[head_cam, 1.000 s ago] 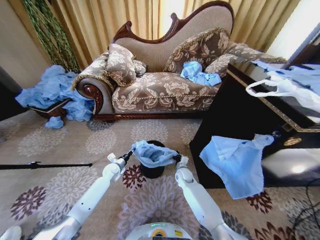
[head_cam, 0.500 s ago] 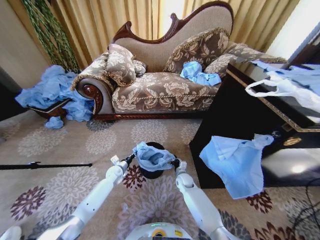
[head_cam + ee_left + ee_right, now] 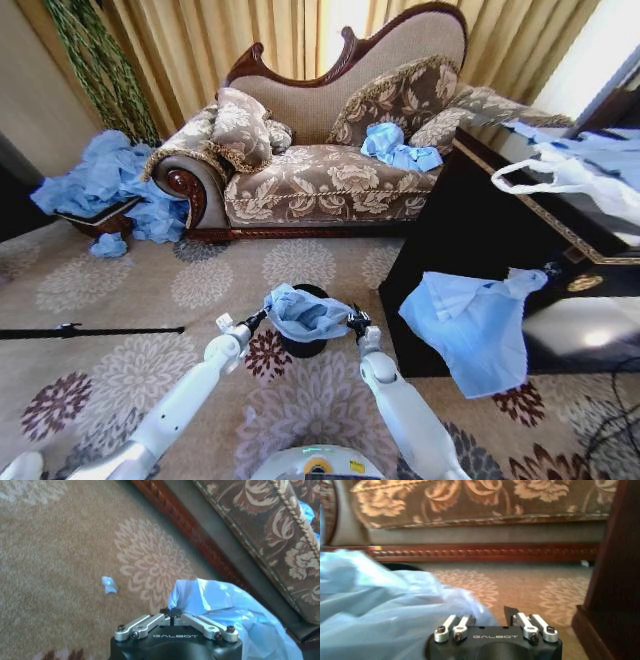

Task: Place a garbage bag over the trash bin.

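Note:
The small black trash bin (image 3: pixel 302 345) stands on the carpet in front of the sofa. The crinkled light-blue garbage bag (image 3: pixel 305 312) lies spread over its top, stretched between my two grippers. My left gripper (image 3: pixel 256 320) is at the bin's left side, shut on the garbage bag's (image 3: pixel 225 603) edge; its own view has the left gripper (image 3: pixel 170 612) with fingertips together. My right gripper (image 3: pixel 353 322) is at the bin's right side. In its own view the right gripper (image 3: pixel 490 615) has fingers apart, with the garbage bag (image 3: pixel 380 603) lying against one finger.
A dark cabinet (image 3: pixel 470 240) stands close on the right, with a bigger pale-blue bag (image 3: pixel 470 325) hanging from it and a white bag (image 3: pixel 575 180) on top. The sofa (image 3: pixel 330 170) is behind the bin. A blue heap (image 3: pixel 110 180) lies far left, a black rod (image 3: pixel 90 330) on the carpet.
Both grippers stayed at about the same height, and the bag sits about where it was on the bin. The right forearm has shifted slightly to the right.

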Robot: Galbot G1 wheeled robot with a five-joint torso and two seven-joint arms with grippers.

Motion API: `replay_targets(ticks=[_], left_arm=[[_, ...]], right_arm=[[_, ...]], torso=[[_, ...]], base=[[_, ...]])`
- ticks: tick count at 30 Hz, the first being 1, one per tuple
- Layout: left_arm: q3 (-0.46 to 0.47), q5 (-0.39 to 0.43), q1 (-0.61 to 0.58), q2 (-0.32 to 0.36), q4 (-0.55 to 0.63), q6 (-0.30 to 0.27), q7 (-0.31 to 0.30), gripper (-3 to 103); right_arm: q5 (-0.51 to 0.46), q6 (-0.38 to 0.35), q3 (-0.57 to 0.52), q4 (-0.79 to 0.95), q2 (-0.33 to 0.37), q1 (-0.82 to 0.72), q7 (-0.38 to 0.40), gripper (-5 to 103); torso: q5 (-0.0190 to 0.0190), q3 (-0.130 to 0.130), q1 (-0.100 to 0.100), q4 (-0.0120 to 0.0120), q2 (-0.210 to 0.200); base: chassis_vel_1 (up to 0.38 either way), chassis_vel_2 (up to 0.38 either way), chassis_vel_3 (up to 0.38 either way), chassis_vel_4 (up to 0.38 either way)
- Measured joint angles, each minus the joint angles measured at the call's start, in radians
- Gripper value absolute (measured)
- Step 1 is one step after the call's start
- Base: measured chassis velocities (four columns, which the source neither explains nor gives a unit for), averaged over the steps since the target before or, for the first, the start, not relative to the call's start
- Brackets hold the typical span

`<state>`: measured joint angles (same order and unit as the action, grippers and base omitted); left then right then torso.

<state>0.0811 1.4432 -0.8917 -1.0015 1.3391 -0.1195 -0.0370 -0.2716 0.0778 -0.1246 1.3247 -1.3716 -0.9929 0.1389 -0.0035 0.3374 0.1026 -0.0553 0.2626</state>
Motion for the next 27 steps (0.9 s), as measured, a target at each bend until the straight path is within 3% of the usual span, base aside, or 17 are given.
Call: replay_targets(ticks=[1, 4, 5, 10, 11, 17, 21, 26, 27], left_arm=[[0.0, 0.0, 0.0, 0.0, 0.0, 0.0, 0.0, 0], [0.004, 0.012, -0.004, 0.014, 0.024, 0.0, -0.001, 0], [0.004, 0.012, -0.004, 0.014, 0.024, 0.0, -0.001, 0], [0.001, 0.019, 0.003, 0.023, 0.049, 0.0, -0.002, 0], [0.001, 0.019, 0.003, 0.023, 0.049, 0.0, -0.002, 0], [-0.011, 0.03, 0.033, 0.025, 0.035, -0.001, -0.002, 0], [-0.016, 0.035, 0.043, 0.025, 0.029, -0.001, -0.004, 0], [-0.029, 0.036, 0.062, 0.023, 0.019, -0.003, -0.005, 0], [-0.036, 0.036, 0.07, 0.024, 0.014, -0.003, -0.005, 0]], right_arm=[[0.0, 0.0, 0.0, 0.0, 0.0, 0.0, 0.0, 36], [0.034, 0.011, 0.012, 0.041, 0.005, -0.036, -0.016, 51], [0.034, 0.011, 0.012, 0.041, 0.005, -0.036, -0.016, 51], [0.112, 0.015, 0.01, 0.09, 0.03, -0.079, -0.046, 73], [0.112, 0.015, 0.01, 0.09, 0.03, -0.079, -0.046, 73], [0.131, 0.014, 0.006, 0.157, 0.091, -0.147, -0.077, 98], [0.145, 0.046, -0.006, 0.161, 0.112, -0.17, -0.122, 100], [0.177, 0.105, -0.035, 0.163, 0.14, -0.197, -0.219, 100], [0.178, 0.127, -0.049, 0.162, 0.152, -0.208, -0.269, 100]], torso=[[0.0, 0.0, 0.0, 0.0, 0.0], [0.0001, 0.0, 0.0, 0.0001, 0.0], [0.0001, 0.0, 0.0, 0.0001, 0.0], [0.0002, 0.0, 0.0, 0.0, 0.0], [0.0002, 0.0, 0.0, 0.0, 0.0], [0.0002, 0.0, 0.0, 0.0, 0.0], [0.0001, 0.0, 0.0, -0.0001, 0.0], [0.0001, 0.0, 0.0, 0.0001, 0.0], [0.0002, 0.0, 0.0, 0.0, 0.0]], base=[[0.0, 0.0, 0.0, 0.0], [0.0, 0.0, 0.0, 0.0], [0.0, 0.0, 0.0, 0.0], [0.0, 0.0, 0.0, 0.0], [0.0, 0.0, 0.0, 0.0], [0.0, 0.0, 0.0, 0.0], [0.0, 0.0, 0.0, 0.0], [0.0, 0.0, 0.0, 0.0], [0.0, 0.0, 0.0, 0.0]])
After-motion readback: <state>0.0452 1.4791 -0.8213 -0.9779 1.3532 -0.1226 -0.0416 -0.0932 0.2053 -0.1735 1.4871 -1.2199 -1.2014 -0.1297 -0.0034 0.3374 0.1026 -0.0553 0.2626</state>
